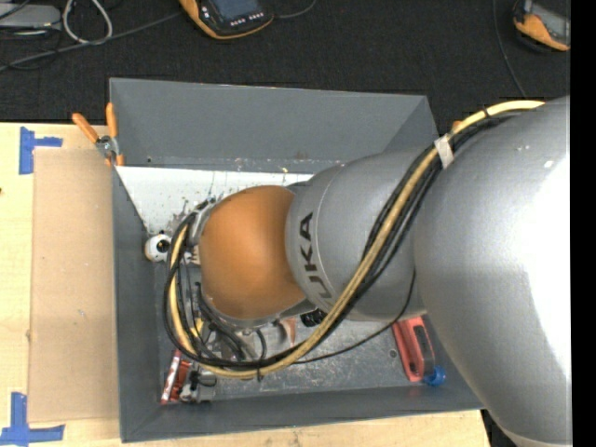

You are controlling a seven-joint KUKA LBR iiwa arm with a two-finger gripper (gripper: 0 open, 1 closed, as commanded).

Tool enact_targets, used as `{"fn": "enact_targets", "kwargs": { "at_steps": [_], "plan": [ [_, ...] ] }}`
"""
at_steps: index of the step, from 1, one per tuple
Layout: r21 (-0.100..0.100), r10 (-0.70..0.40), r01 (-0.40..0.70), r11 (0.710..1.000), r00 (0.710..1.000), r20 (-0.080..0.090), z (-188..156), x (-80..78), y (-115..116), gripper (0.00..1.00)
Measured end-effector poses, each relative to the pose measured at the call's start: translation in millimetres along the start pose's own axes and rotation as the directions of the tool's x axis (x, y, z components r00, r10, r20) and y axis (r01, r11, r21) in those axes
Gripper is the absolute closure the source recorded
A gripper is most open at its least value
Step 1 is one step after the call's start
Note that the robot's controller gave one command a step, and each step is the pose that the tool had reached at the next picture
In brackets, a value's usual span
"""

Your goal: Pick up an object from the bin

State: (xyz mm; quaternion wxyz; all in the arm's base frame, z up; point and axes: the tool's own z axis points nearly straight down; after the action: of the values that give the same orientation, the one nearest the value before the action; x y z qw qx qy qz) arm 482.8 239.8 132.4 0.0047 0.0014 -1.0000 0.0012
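The dark body of my gripper [226,339] peeks out from under the arm's orange cover, low over the left half of the bin floor. Just below and left of it, in the front left corner, lies a small red-and-black thing [177,380]. A small white round thing [158,245] sits against the left wall, beside the cover. What lies directly under the gripper is hidden by the cover and cables.
A flat red tool with a blue tip [415,350] lies near the front right corner. A small orange-and-white piece [310,318] shows under the arm. The arm and its cables cover most of the bin's middle and right.
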Motion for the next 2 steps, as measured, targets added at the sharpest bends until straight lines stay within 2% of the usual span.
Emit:
{"fn": "enact_targets", "kwargs": {
  "at_steps": [1, 2],
  "plan": [
    [-0.002, 0.005, -0.005, 1.0, 1.0, 0.007, -4.2, -2.6, -1.4, 0.0],
    [-0.001, -0.29, 0.29, 0.957, 0.957, 0.011, 54.7, -58.6, -9.7, 0.0]
  ]
}}
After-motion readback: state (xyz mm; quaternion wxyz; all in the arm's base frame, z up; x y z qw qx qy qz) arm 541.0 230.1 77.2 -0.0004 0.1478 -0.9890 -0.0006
